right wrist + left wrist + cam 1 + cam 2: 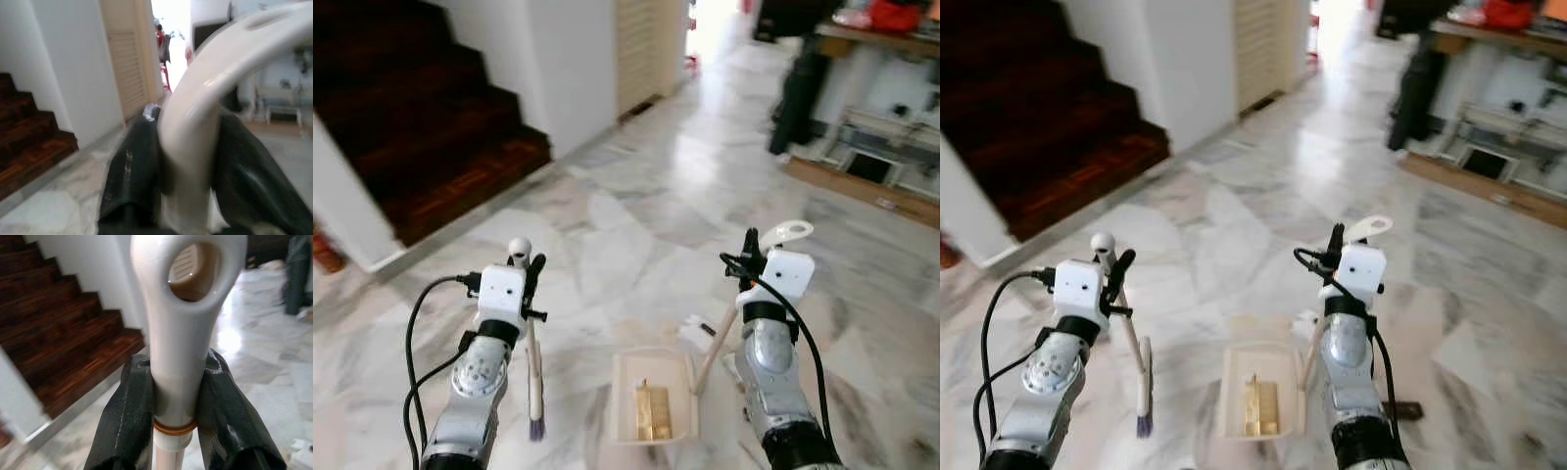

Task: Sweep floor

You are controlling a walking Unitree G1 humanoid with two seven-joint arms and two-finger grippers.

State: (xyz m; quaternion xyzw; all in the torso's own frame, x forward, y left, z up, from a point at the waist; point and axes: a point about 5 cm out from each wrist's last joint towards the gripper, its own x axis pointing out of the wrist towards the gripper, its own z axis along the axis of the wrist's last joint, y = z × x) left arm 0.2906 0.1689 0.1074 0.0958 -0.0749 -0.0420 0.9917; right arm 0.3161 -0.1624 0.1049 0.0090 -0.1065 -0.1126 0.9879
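The two head cameras are looking forward and down from above both arms, sharing the marble floor (pixel 636 215), the stairs (pixel 421 127) and the dustpan (pixel 1255 390) below. Each wrist camera is sitting very close behind its hand, peering along the fingers (pixel 127 421) toward the stairs and hallway.

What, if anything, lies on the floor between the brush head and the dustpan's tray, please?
Nothing visible: bare marble floor separates the brush, held by the left gripper, from the dustpan, whose handle the right gripper holds. The tray already contains a yellowish object.
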